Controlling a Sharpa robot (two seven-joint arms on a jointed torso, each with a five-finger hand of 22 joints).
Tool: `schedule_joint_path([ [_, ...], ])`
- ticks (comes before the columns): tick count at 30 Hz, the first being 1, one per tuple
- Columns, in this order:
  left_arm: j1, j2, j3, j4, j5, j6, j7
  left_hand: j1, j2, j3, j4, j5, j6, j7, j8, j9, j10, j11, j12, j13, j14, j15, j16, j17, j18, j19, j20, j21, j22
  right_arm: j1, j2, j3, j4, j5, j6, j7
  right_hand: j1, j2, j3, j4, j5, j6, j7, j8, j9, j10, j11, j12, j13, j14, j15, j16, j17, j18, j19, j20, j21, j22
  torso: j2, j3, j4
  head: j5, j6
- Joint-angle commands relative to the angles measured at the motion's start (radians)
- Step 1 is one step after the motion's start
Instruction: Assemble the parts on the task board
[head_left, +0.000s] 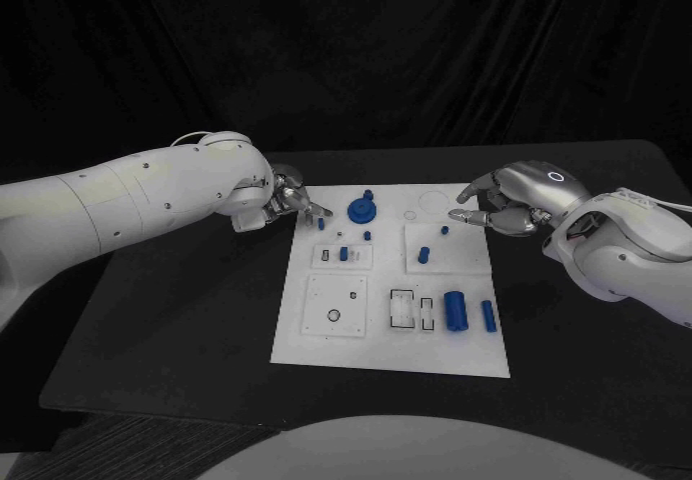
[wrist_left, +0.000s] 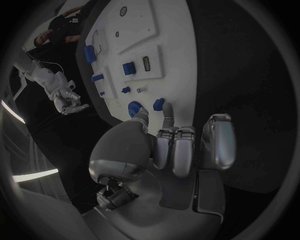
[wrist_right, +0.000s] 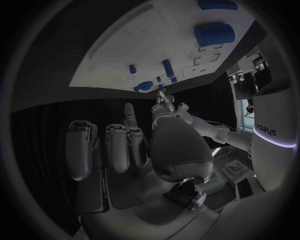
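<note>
Centrally on the black table (head_left: 173, 300) lies the white task board (head_left: 476, 355), a flat rectangular plate with raised white panels and cut-out slots, and small blue parts spread over it. From the left side of the head view comes the left arm (head_left: 116, 200), large and white, ending in the silver left hand (head_left: 286, 205) at the board's far left corner. Its fingers are curled inward and close together, with the fingertips (wrist_left: 167, 120) over the board's edge near a small blue peg (head_left: 320, 224); whether they touch the peg or the board cannot be told, and nothing is seen gripped. From the right side comes the right arm (head_left: 635, 255), with the right hand (head_left: 508, 205) over the board's far right corner. Its fingers are also curled in, thumb and fingertips drawn near each other, holding nothing that can be seen. Among the parts, the largest is a ribbed blue cylinder (head_left: 454, 311) lying near the board's right edge, with a slimmer blue bar (head_left: 489, 316) just beside it. A round blue disc with a knob (head_left: 362, 209) sits near the far edge, between the two hands. Smaller blue pins (head_left: 424, 255) stand in the middle panels.
</note>
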Motion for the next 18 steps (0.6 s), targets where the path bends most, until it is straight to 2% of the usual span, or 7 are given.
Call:
schedule_joint_path([
  [1, -0.002, 0.003, 0.001, 0.0, 0.005, 0.021, 0.01, 0.009, 0.008, 0.001, -0.006, 0.007, -0.01, 0.001, 0.007, 0.005, 0.103, 0.007, 0.004, 0.263, 0.104, 0.007, 0.003, 0.263, 0.006, -0.009, 0.0, -0.008, 0.177, -0.002, 0.001, 0.001, -0.001, -0.002, -0.006, 0.001, 0.011, 0.003, 0.001, -0.006, 0.006, 0.007, 0.003, -0.006, 0.001, 0.105, 0.008, 0.004, 0.263, 0.079, -0.001, -0.001, 0.111, 0.002, 0.061, -0.006, 0.002, 0.229, 0.0, 0.0004, -0.0025, 0.002, 0.0],
  [3, -0.003, 0.003, 0.001, 0.0, 0.005, 0.024, 0.01, 0.013, 0.009, 0.003, -0.009, 0.011, -0.013, 0.001, 0.008, 0.008, 0.103, 0.007, 0.004, 0.263, 0.104, 0.007, 0.003, 0.263, 0.006, -0.009, 0.0, -0.008, 0.177, -0.002, 0.001, 0.001, -0.001, -0.002, -0.005, 0.001, 0.013, 0.002, 0.002, -0.007, 0.012, 0.008, 0.003, -0.008, 0.001, 0.105, 0.008, 0.004, 0.263, 0.079, -0.001, -0.001, 0.111, 0.002, 0.061, -0.006, 0.001, 0.229, 0.0, 0.0004, -0.0023, 0.002, 0.0],
  [10, -0.004, 0.007, 0.001, -0.002, 0.005, 0.025, 0.012, 0.037, 0.017, 0.015, -0.032, 0.056, -0.029, 0.002, 0.013, 0.026, 0.103, 0.008, 0.004, 0.263, 0.104, 0.009, 0.003, 0.263, 0.008, -0.015, 0.001, -0.018, 0.178, -0.003, 0.002, 0.001, -0.001, -0.002, -0.001, -0.001, 0.022, 0.001, 0.005, -0.008, 0.031, 0.01, 0.004, -0.015, 0.001, 0.105, 0.008, 0.004, 0.263, 0.078, -0.002, -0.002, 0.108, 0.003, 0.06, -0.007, 0.0, 0.229, 0.001, 0.0013, -0.0008, 0.0, 0.0],
  [14, -0.005, 0.008, 0.001, -0.002, 0.005, 0.027, 0.015, 0.054, 0.023, 0.028, -0.049, 0.088, -0.038, 0.002, 0.012, 0.032, 0.103, 0.008, 0.004, 0.263, 0.104, 0.009, 0.003, 0.263, 0.009, -0.018, 0.002, -0.023, 0.178, -0.003, 0.001, 0.001, -0.001, -0.002, 0.002, -0.004, 0.037, -0.002, 0.012, -0.012, 0.064, 0.015, 0.004, -0.025, 0.001, 0.105, 0.007, 0.004, 0.263, 0.077, -0.004, -0.003, 0.104, 0.003, 0.059, -0.009, -0.003, 0.228, 0.001, 0.0007, 0.0002, -0.001, 0.0],
  [18, -0.005, 0.011, 0.001, -0.003, 0.005, 0.028, 0.02, 0.066, 0.026, 0.037, -0.061, 0.104, -0.043, 0.001, 0.01, 0.034, 0.103, 0.008, 0.004, 0.263, 0.104, 0.009, 0.003, 0.263, 0.01, -0.022, 0.002, -0.029, 0.177, -0.004, 0.001, 0.001, -0.001, -0.002, 0.004, -0.006, 0.043, -0.003, 0.015, -0.014, 0.077, 0.016, 0.004, -0.029, 0.001, 0.105, 0.006, 0.004, 0.263, 0.077, -0.005, -0.003, 0.103, 0.003, 0.06, -0.01, -0.001, 0.228, 0.001, 0.0007, -0.0007, -0.004, 0.0],
])
